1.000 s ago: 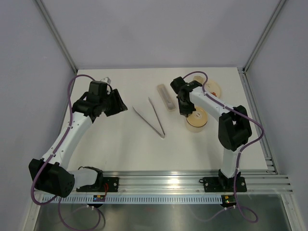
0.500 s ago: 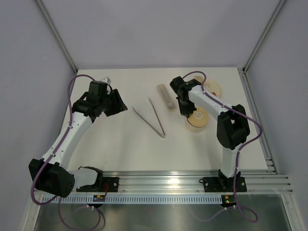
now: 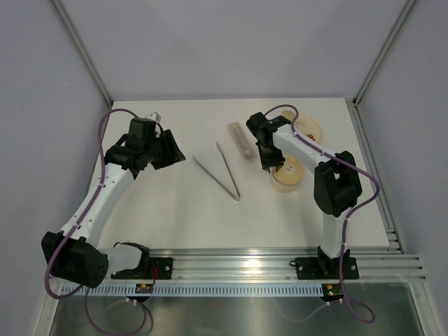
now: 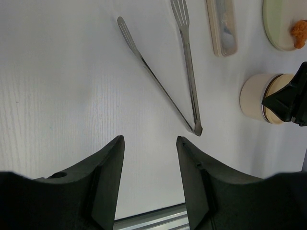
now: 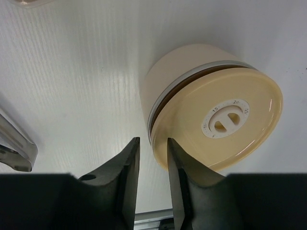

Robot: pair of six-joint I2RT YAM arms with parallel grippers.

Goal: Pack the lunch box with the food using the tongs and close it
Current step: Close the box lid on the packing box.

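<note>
The lunch box (image 5: pixel 172 72) stands on the table with its tan lid (image 5: pixel 249 96) lying on top, a dark gap showing at the lid's left rim. My right gripper (image 5: pixel 152 141) hovers at the box's near-left edge, open by a narrow gap and holding nothing, its right finger (image 5: pixel 184 177) over the lid's rim. The silver tongs (image 3: pixel 218 171) lie in a V mid-table. My left gripper (image 4: pixel 149 139) is open and empty, well short of the tongs (image 4: pixel 187 81). An orange piece of food (image 4: pixel 299 33) rests on the pale plate (image 4: pixel 278 28).
A pale oblong case (image 3: pixel 242 141) lies just behind the tongs, left of the plate (image 3: pixel 306 127). The aluminium rail (image 3: pixel 238 266) runs along the near edge. Grey walls close in the back and sides.
My right gripper's jaws have parted from shut beside the lid, and that arm has shifted slightly. The left arm and tongs have not moved.
</note>
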